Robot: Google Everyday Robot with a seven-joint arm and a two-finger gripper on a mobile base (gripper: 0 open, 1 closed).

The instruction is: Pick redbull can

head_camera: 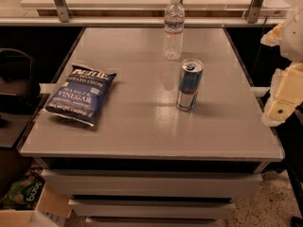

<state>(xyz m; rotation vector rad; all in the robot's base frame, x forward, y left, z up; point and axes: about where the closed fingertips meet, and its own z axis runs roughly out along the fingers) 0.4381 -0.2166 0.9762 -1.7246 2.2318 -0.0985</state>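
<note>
The redbull can (190, 84) stands upright on the grey table (142, 126), right of the middle. It is slim, blue and silver, with a silver top and a blue tab. My gripper (283, 96) is at the right edge of the view, just beyond the table's right edge. It is well to the right of the can, apart from it and holding nothing that I can see.
A clear plastic water bottle (173, 28) stands at the back of the table, behind the can. A blue bag of salt and vinegar chips (80, 94) lies at the left. A counter with metal legs (60, 4) runs behind. A cardboard box (28, 202) sits on the floor at lower left.
</note>
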